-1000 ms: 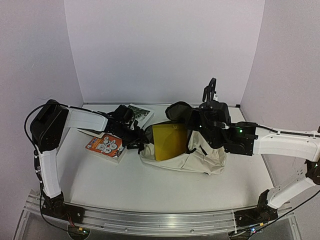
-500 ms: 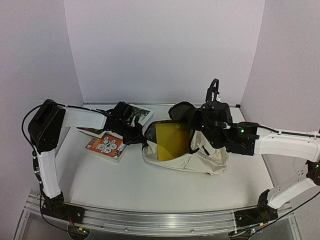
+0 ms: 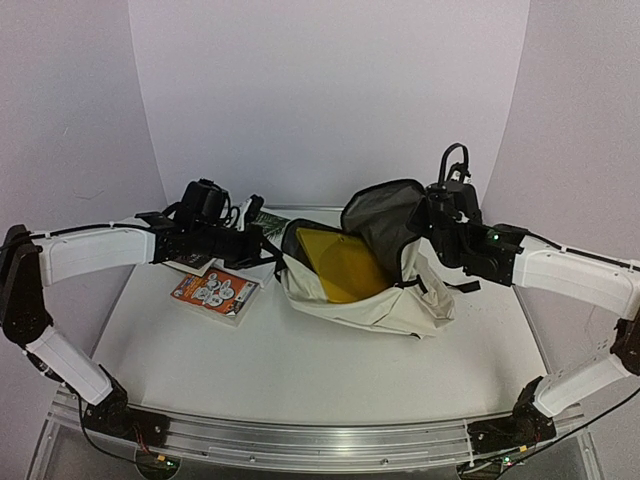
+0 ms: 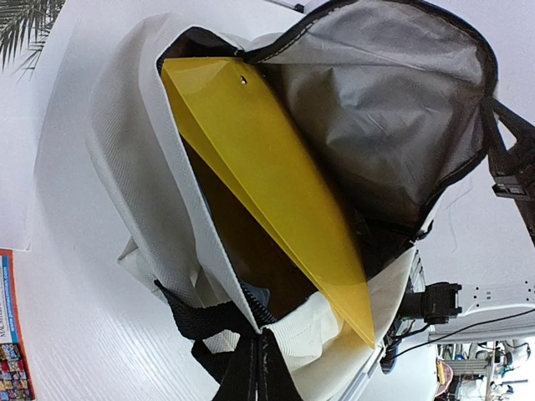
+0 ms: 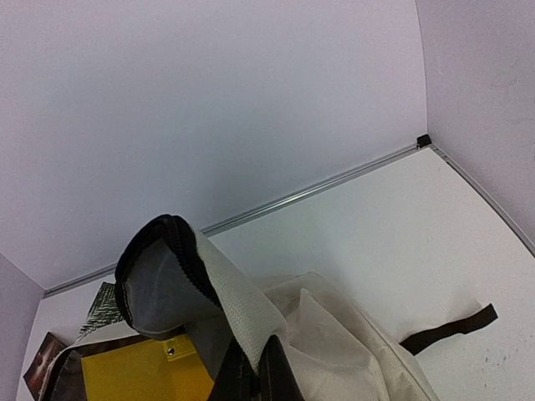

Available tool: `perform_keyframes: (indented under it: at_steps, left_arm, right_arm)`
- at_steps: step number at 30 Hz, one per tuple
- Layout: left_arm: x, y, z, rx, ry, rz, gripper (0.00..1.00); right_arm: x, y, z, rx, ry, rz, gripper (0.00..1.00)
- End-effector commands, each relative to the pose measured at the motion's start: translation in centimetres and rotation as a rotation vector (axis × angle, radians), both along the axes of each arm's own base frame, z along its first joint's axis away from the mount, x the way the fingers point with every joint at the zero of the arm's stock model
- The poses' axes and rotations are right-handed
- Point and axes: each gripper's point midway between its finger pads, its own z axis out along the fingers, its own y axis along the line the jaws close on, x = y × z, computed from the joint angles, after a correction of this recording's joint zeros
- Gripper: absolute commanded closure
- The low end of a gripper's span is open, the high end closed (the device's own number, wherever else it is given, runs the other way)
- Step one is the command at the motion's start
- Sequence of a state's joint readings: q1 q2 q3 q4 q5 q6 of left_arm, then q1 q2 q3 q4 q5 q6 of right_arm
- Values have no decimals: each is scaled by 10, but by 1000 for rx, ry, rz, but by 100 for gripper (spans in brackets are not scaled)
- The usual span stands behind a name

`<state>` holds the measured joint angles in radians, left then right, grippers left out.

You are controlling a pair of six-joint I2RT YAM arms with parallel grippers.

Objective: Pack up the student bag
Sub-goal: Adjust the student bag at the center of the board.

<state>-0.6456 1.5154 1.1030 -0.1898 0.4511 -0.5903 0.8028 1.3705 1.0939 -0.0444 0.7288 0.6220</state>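
Observation:
The student bag [image 3: 400, 305] lies in the middle of the table with its mouth wide open and its grey-lined flap [image 3: 385, 215] lifted. A yellow folder [image 3: 345, 268] stands slanted inside it, and the left wrist view shows that folder [image 4: 267, 167] against the dark lining. My left gripper [image 3: 275, 248] is shut on the bag's left rim, pinching the cream fabric by the zipper and a black strap [image 4: 188, 322] between its fingertips [image 4: 259, 359]. My right gripper [image 3: 422, 215] is shut on the flap's cream edge [image 5: 242, 309] and holds it up.
An orange picture book [image 3: 212, 293] lies left of the bag, below my left arm. A book with a palm-leaf cover [image 3: 265, 218] lies behind my left gripper. White walls close the back and both sides.
My left gripper has shut on the bag's rim. The right gripper has drawn the flap to the right, so the mouth now gapes wider around the folder.

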Motion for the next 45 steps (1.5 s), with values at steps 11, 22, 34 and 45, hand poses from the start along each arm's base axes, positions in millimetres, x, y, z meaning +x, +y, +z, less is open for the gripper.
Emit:
perform_keyframes:
  at_steps: [11, 22, 34, 45]
  left_arm:
    - [-14, -3, 31, -193, -99, -48, 100]
    - [-11, 4, -3, -129, -5, 15, 100]
    - [-8, 9, 15, -155, -26, 62, 100]
    - [-13, 13, 30, -170, -56, 45, 100]
  right_arm:
    - [-4, 17, -48, -41, 147, 161, 85]
    - [-9, 27, -169, 58, 501, 325, 92]
    - [-42, 39, -6, -134, 104, 634, 26]
    - [-113, 157, -67, -440, 229, 1022, 18]
